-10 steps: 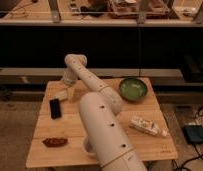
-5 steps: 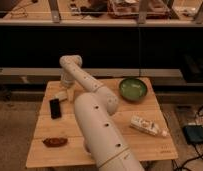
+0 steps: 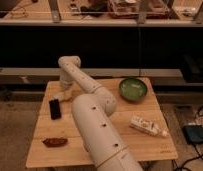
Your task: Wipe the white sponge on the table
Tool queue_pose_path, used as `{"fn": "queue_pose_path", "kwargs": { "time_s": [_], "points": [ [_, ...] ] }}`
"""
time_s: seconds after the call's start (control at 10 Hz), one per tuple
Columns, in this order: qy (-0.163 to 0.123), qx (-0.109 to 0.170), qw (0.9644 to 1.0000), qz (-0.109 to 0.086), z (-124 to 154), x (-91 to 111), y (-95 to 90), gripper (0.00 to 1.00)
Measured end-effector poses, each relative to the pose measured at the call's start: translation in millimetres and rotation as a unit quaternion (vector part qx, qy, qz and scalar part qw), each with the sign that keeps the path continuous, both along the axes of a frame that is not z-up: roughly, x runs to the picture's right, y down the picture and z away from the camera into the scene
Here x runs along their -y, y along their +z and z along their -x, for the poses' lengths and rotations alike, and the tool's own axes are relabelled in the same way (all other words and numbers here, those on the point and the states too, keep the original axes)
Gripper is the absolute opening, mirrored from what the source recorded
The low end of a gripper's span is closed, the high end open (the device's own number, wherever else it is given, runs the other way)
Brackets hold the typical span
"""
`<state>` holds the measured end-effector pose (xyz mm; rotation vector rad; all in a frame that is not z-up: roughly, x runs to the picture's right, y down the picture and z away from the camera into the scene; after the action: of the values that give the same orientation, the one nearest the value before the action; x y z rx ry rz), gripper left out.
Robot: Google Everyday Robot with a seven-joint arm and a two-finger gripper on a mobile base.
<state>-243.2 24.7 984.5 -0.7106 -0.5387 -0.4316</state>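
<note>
gripper (image 3: 63, 93) is down at the table (image 3: 50, 127) surface just beyond the far end of the black phone (image 3: 55, 108), wrist pointing down. the white sponge (image 3: 58, 97) shows as a pale patch right under the gripper tip, just beyond the phone and touching it. whether the gripper is closed on the sponge or only resting over it: cannot tell, the wrist hides it. step in hand, as judged: secure the sponge, then wipe. note for doing it well: confirm a firm hold before any sideways travel, keep the sponge flat with light steady downward pressure, and stroke away from the phone toward the bare planks so the phone is not pushed. green bowl (image 3: 133, 89) sits well to the camera's right of the phone, the white patterned packet (image 3: 147, 126) right and nearer; keep strokes short of both.
</note>
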Motion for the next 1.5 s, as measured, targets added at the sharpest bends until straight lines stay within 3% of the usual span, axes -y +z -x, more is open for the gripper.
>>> {"fn": "queue_pose_path", "kwargs": {
  "time_s": [0.3, 0.5, 0.8, 1.2, 1.5],
  "points": [
    [-0.02, 0.004, 0.9998, -0.003, -20, 16, -18.8, 0.48],
    [-0.037, -0.014, 0.9992, -0.008, -65, 31, -33.8, 0.48],
    [-0.048, -0.035, 0.9982, -0.009, -115, 34, -53.2, 0.48],
    [-0.073, -0.047, 0.9961, -0.015, -147, 4, -90.5, 0.48],
    [-0.079, -0.034, 0.9963, -0.002, -158, -24, -116.6, 0.41]
  ]
}}
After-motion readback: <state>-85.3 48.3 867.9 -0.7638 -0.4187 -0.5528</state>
